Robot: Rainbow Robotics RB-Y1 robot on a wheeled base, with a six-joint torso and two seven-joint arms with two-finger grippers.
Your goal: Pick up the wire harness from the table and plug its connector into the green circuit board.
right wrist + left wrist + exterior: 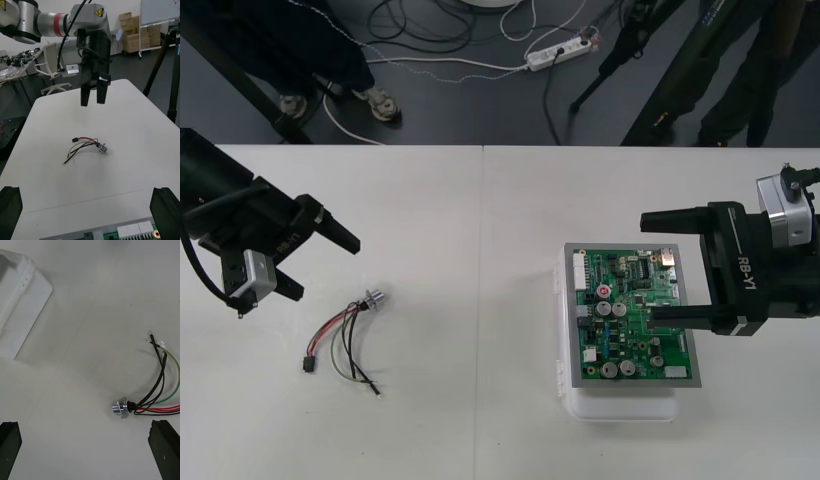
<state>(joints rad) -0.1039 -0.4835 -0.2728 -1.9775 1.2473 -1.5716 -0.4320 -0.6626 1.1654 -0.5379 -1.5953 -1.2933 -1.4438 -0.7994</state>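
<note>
Front view: the wire harness (345,340) lies loose on the light table (480,230) in the lower left of the frame, its wires (340,335) fanned in a curve. Its round metal socket (373,298) is at the upper end. The small black plug (309,365) rests on the table at the lower left end, not in the board. The left gripper (330,268) hangs at the left of the frame, just up and left of the socket and apart from the harness. Its two black fingers (340,236) are spread with nothing between them. The green circuit board (630,315) sits on its white base (620,408) at the right of the frame, well apart from the harness. The right gripper (646,267) reaches in from the right edge over the board, fingers wide apart and empty.

In the right wrist view, that arm's fingers (9,210) stand far apart with the board's edge (127,232) between them. The harness (86,144) lies on the table beyond, and the left gripper (92,102) hangs above the table past it.

In the left wrist view, the left fingers (165,446) stand far apart. The socket (120,408) lies on the table ahead of them, with red, black and green wires (161,390) running off from it.
</note>
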